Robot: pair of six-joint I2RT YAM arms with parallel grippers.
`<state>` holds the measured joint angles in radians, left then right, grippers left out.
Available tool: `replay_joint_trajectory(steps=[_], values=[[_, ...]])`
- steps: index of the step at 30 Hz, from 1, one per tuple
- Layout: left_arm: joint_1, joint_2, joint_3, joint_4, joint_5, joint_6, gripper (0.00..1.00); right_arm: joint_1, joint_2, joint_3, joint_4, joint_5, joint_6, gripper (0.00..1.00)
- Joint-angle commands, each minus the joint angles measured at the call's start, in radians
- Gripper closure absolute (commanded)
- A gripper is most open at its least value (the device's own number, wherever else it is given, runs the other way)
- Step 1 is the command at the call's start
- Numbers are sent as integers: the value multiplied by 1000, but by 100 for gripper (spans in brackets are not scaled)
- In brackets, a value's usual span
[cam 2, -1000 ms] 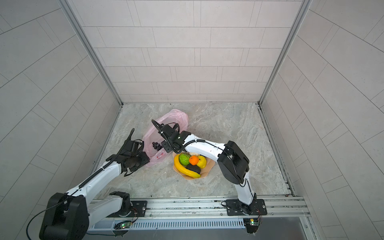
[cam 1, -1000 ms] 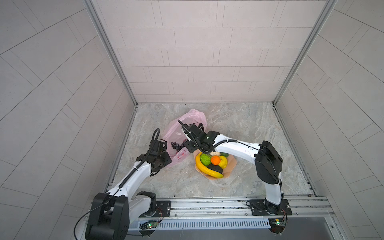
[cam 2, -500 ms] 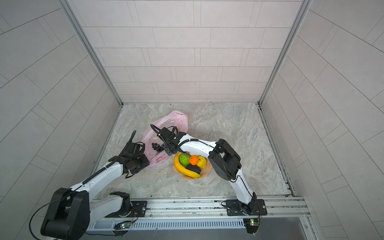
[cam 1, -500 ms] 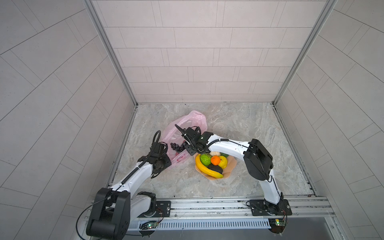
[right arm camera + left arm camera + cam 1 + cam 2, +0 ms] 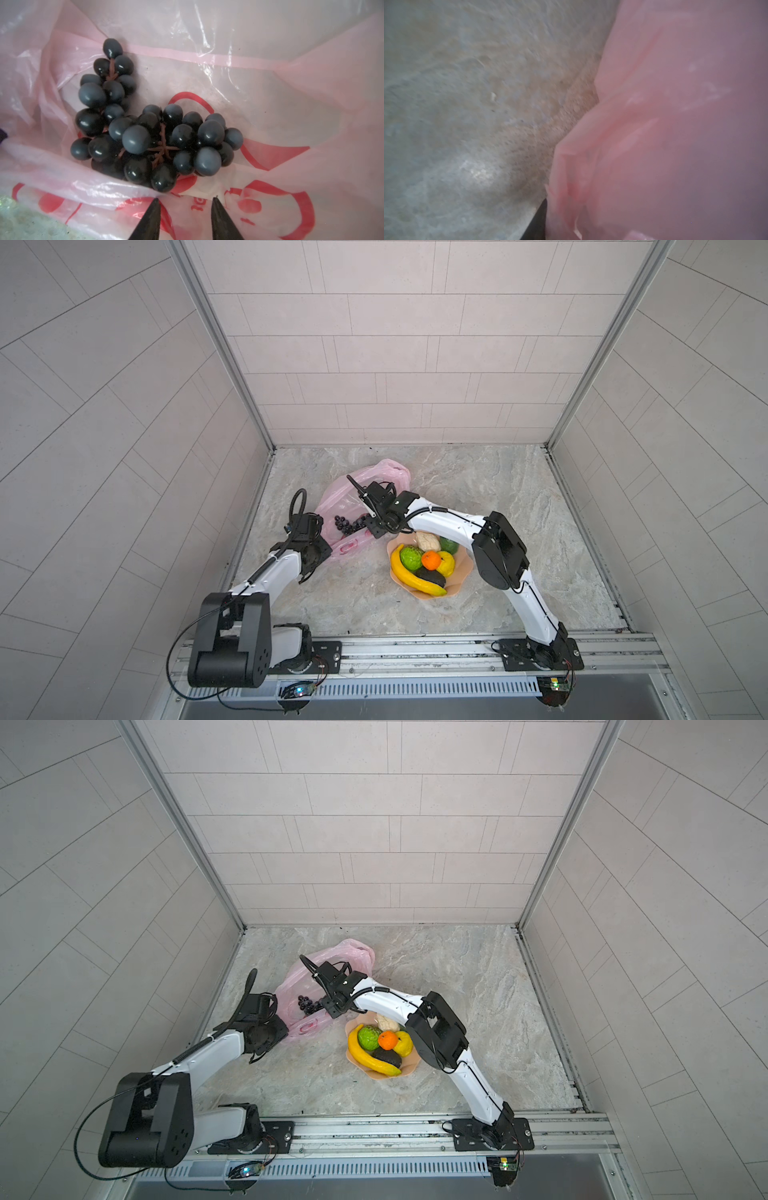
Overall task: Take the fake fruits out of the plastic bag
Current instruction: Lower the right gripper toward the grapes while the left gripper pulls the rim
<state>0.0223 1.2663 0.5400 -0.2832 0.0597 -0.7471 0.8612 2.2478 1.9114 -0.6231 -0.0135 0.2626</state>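
Peach bowl [image 5: 462, 572] nearest, already loaded: banana [image 5: 415, 581], bumpy green fruit [image 5: 409, 556], orange [image 5: 431, 560], avocado [image 5: 430, 576], pear [image 5: 428, 540]. Left gripper [image 5: 316, 549] sits low at the near edge of the pink plastic bag [image 5: 345, 499], probably pinning it so it doesn't drag. Only one finger shows beside the film, so I can't tell if it's clamped. Right gripper [image 5: 185, 218] reaches into the bag mouth, tips apart and empty, just short of the dark grape bunch [image 5: 136, 139] lying inside. Likely the last fruit.

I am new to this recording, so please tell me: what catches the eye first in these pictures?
A dark grape bunch lies inside the pink plastic bag, just ahead of the open right pincer. Beside the bag, a peach bowl holds the other bright fruits.
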Motion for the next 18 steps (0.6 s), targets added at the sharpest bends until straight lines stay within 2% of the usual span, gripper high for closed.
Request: replay_joint_trajectory(steps=[1,7,10,13,18], values=[[45,-22,5,19,-59,-2,69,-3,-32,20,-30,-36,6,59],[40,-11,-26,80,0,74,72,-45,-87,3,54,-140,89,57],[39,-1,-19,81,12,84,73,-45,-43,50,42,-141,92,58],[38,-12,-12,57,-22,91,73,-45,20,102,-21,-101,69,62],[39,-11,-13,52,-35,93,73,-42,-10,-18,33,-79,20,66]])
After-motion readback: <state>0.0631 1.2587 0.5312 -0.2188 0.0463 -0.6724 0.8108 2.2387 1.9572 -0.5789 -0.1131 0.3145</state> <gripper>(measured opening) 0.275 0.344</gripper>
